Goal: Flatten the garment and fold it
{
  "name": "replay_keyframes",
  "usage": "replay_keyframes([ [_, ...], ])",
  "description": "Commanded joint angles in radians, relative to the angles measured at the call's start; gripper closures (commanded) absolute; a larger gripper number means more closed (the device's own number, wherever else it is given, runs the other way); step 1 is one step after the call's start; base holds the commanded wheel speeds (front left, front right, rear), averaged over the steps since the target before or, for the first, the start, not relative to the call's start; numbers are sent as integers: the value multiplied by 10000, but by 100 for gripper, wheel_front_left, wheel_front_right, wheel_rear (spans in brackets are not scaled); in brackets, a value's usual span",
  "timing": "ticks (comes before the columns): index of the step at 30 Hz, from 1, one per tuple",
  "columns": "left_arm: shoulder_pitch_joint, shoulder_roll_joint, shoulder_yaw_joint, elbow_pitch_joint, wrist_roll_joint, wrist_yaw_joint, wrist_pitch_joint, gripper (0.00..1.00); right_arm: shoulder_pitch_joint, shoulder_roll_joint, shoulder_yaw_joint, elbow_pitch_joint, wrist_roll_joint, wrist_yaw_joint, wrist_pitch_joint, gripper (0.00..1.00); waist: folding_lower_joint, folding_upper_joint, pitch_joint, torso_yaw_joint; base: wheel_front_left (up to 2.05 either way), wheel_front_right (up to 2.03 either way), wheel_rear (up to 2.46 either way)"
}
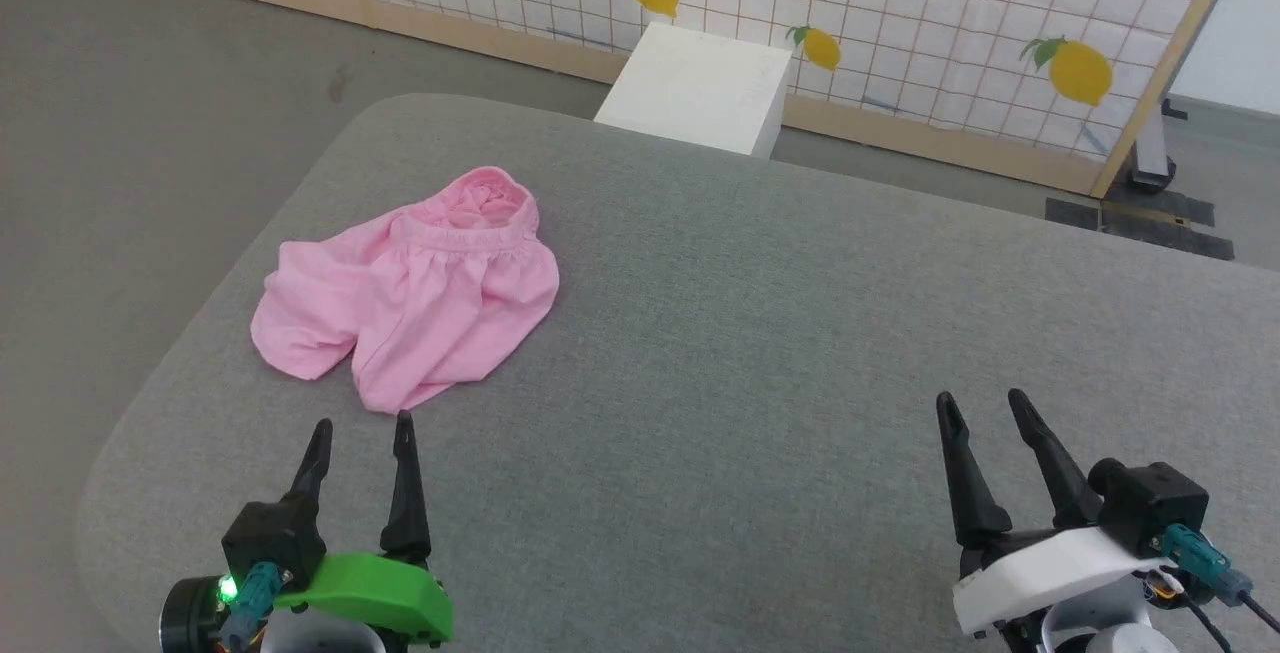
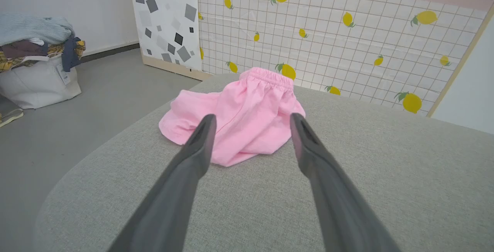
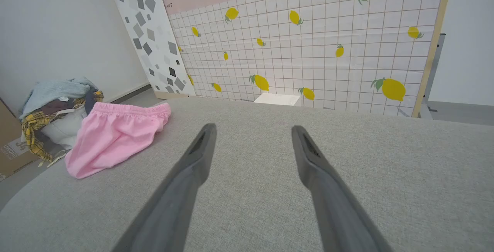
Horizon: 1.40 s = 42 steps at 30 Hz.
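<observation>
The garment (image 1: pixel 410 293) is a pair of light pink shorts lying rumpled on the left part of the grey table (image 1: pixel 760 333), waistband at the far end and two short legs toward me. My left gripper (image 1: pixel 362 425) is open just short of the nearest leg hem, not touching it. In the left wrist view the garment (image 2: pixel 247 109) lies straight ahead between the left gripper's (image 2: pixel 251 117) spread fingers. My right gripper (image 1: pixel 985 401) stands open over bare table far to the right. The right wrist view has the garment (image 3: pixel 115 136) off to the left of my right gripper (image 3: pixel 252 128).
A white box (image 1: pixel 695 88) stands on the floor beyond the table's far edge, before a lemon-print screen (image 1: pixel 900 23). A white bag heaped with clothes (image 2: pixel 36 63) sits on the floor left of the table. The table's rounded left edge is close to the garment.
</observation>
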Motion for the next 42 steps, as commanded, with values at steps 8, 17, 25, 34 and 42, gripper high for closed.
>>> replay_keyframes([
  [8,151,45,-21,87,-189,83,-253,0,104,6,40,181,227,-12,-276,0,0,0,18,301,0,0,0],
  [17,173,102,-23,140,-190,126,-439,0,114,6,1,289,147,-13,-464,0,0,0,2,602,0,0,0],
  [25,200,129,-30,184,-207,189,-603,0,121,7,-95,286,-170,-14,-629,0,0,0,19,832,0,0,0],
  [34,203,134,-3,271,-313,223,-785,0,80,7,-94,453,-174,-15,-812,0,0,0,106,1062,0,0,0],
  [42,147,132,-7,320,-227,231,-807,0,16,7,-85,556,-100,-15,-834,0,0,0,148,959,0,0,0],
])
